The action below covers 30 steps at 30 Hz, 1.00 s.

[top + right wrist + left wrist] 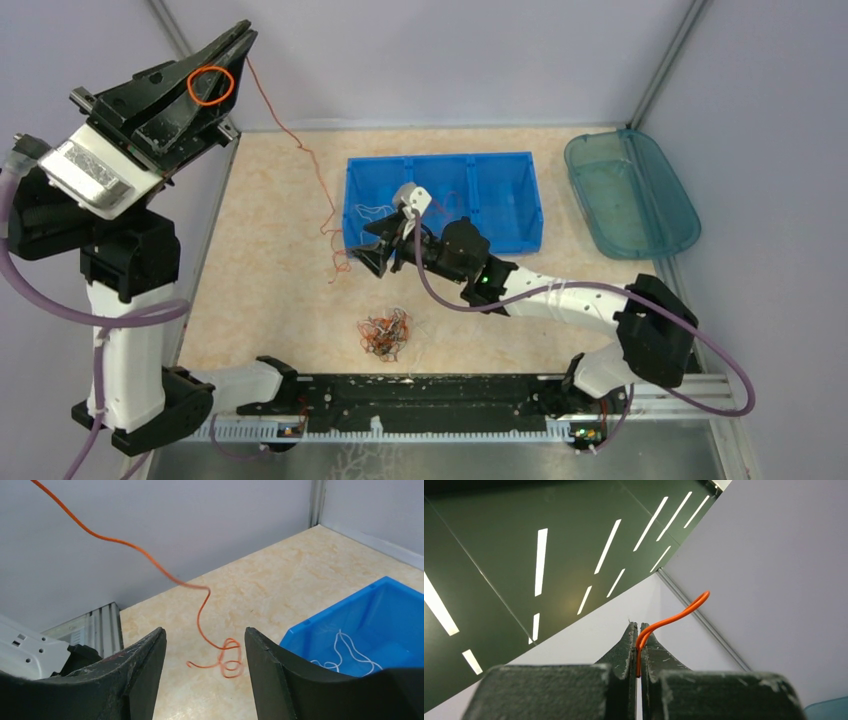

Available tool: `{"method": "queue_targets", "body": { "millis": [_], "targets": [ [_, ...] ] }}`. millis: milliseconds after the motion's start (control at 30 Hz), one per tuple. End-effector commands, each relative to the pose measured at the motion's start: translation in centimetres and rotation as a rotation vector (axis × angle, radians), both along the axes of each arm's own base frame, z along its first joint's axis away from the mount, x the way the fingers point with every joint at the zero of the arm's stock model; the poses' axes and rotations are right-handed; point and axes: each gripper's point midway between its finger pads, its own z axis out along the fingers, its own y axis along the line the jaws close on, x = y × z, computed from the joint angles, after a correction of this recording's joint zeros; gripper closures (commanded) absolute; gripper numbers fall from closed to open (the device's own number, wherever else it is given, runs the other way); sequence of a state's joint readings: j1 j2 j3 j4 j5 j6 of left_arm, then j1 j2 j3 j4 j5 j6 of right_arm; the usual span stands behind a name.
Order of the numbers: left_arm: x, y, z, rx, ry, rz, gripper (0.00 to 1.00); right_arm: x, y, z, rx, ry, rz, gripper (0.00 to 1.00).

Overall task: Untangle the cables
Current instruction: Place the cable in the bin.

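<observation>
My left gripper [243,38] is raised high at the back left, shut on one end of a long red-orange cable [300,146]. In the left wrist view the cable [674,614] curls out from between the closed fingertips of this gripper [638,626]. It hangs down to a curly end [227,663] over the table. My right gripper [205,632] is open, its fingers on either side of that curly end without touching it. In the top view the right gripper [375,256] is at the blue bin's left front corner. A tangle of cables [386,335] lies near the front.
The blue bin [530,205] has three compartments, and white cables [350,652] lie in its left one. A teal tray [640,215] sits at the back right. Grey walls close in the left and the back of the table.
</observation>
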State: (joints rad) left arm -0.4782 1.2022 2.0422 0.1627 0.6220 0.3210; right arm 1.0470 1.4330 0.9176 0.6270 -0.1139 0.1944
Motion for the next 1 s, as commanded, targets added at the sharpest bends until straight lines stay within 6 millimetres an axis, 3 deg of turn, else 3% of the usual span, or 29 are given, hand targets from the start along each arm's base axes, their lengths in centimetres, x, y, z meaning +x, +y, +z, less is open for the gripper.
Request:
{"method": "queue_targets", "body": {
  "millis": [0, 167, 267, 600, 833, 967],
  "targets": [
    [-0.1, -0.3, -0.1, -0.005, 0.004, -0.032, 1.0, 1.1, -2.3, 5.2, 0.124, -0.071, -0.061, 0.41],
    [1.3, -1.1, -0.3, -0.005, 0.016, -0.04, 1.0, 2.2, -3.8, 5.3, 0.133, -0.072, -0.102, 0.41],
    [2.5, -1.8, -0.3, -0.001, 0.021, -0.041, 1.0, 2.3, -4.7, 5.2, 0.131, -0.068, -0.115, 0.37],
    [6.9, -4.6, 0.1, -0.002, 0.022, -0.074, 1.0, 3.7, -9.5, 4.9, 0.153, -0.052, -0.234, 0.35],
    [8.6, -8.0, 0.4, 0.0, -0.025, -0.114, 1.0, 6.3, -16.2, 4.0, 0.134, -0.035, -0.584, 0.35],
    [10.3, -10.5, -0.8, 0.01, -0.029, -0.118, 1.0, 6.9, -18.2, 3.2, 0.066, -0.027, -0.684, 0.33]
  ]
}}
